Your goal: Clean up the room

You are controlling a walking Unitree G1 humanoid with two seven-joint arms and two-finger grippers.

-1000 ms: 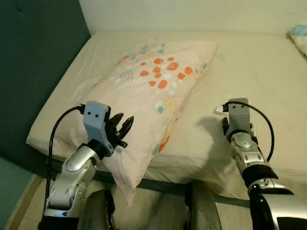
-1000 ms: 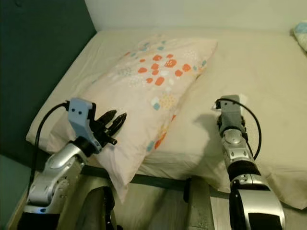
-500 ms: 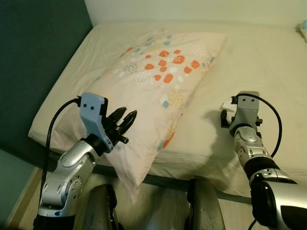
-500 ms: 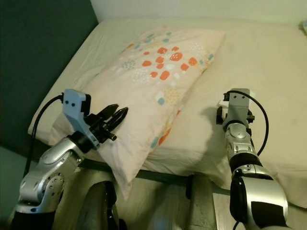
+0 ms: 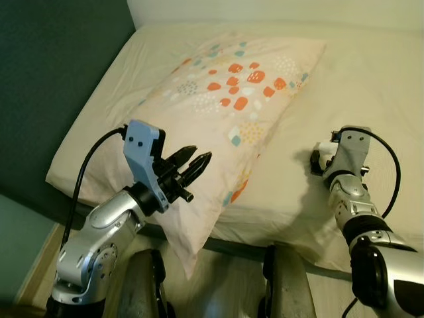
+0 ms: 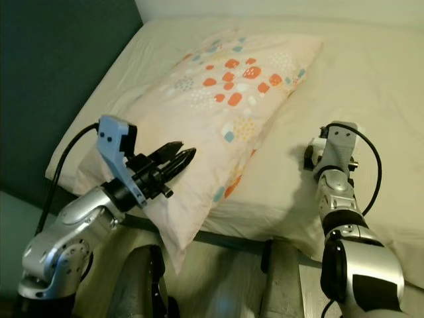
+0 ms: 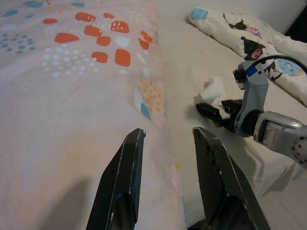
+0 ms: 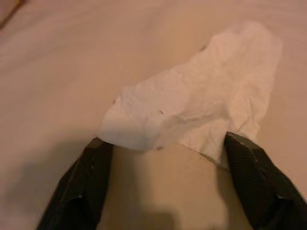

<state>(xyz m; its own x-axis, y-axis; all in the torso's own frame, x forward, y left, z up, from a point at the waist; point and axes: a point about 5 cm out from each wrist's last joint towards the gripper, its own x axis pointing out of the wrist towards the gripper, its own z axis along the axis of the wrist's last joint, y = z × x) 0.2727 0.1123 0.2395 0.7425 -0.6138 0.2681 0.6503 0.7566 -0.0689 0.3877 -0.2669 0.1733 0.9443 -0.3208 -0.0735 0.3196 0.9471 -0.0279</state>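
While the left gripper (image 5: 196, 163) hovered slightly spread over the pillow (image 5: 225, 112), the right gripper (image 8: 168, 179) sat wide open, straddling a crumpled tissue (image 8: 201, 115) on the bed (image 5: 371, 86).

Bed (image 5: 371, 79) with cream fitted sheet, spanning most of the head views. Dark teal wall (image 5: 53, 73) along the bed's left side; pale wall (image 5: 278, 10) behind its far edge. Dark strip of bed frame (image 6: 225, 240) under the near mattress edge. Light wooden floor (image 5: 33, 278) at lower left. Printed quilt (image 7: 249, 40), white with dark and blue cartoon figures, bunched at the far side of the bed. Soft, even indoor light; faint shadows on the sheet.
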